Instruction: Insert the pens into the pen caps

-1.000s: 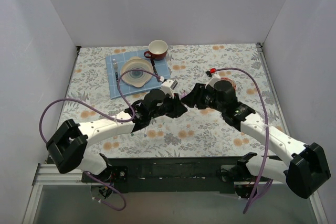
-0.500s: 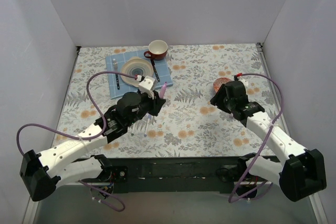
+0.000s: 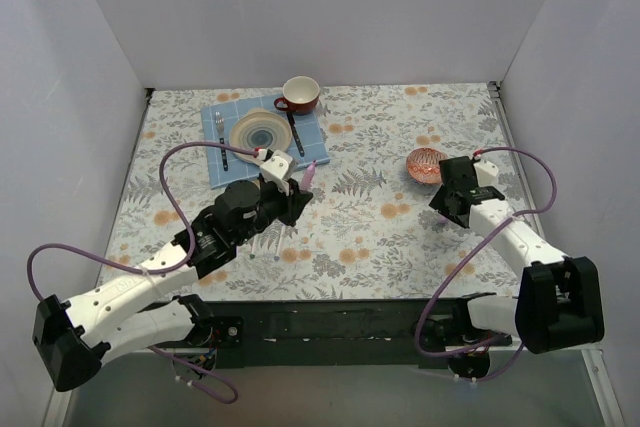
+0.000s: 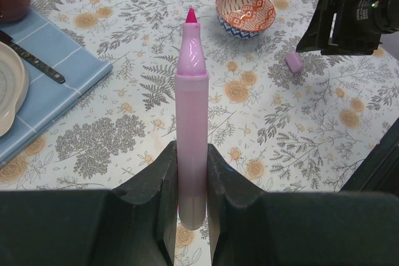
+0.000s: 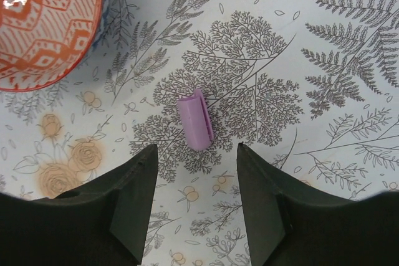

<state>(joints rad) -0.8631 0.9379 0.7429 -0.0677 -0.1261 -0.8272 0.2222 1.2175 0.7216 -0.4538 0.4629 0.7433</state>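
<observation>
The left gripper (image 4: pixel 191 175) was clamped on the pink pen (image 4: pixel 191 91), which ran up the centre of the left wrist frame, magenta tip at the top. The right gripper (image 5: pixel 196 154) was spread wide, gripping nothing. The lilac pen cap (image 5: pixel 196 119) lay on the floral tablecloth (image 5: pixel 312 60) at frame centre, just above the gap between the fingers and to the lower right of the orange bowl (image 5: pixel 43 23).

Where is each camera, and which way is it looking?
Top external: high behind the arms, looking down on the flowery table; both arms show.
Left wrist: on the left gripper, facing across the table along the clamped pink pen; its fingers show.
Right wrist: on the right gripper, facing straight down at the lilac cap; its open fingers show.
Shared: both wrist views show the lilac cap and orange bowl.
</observation>
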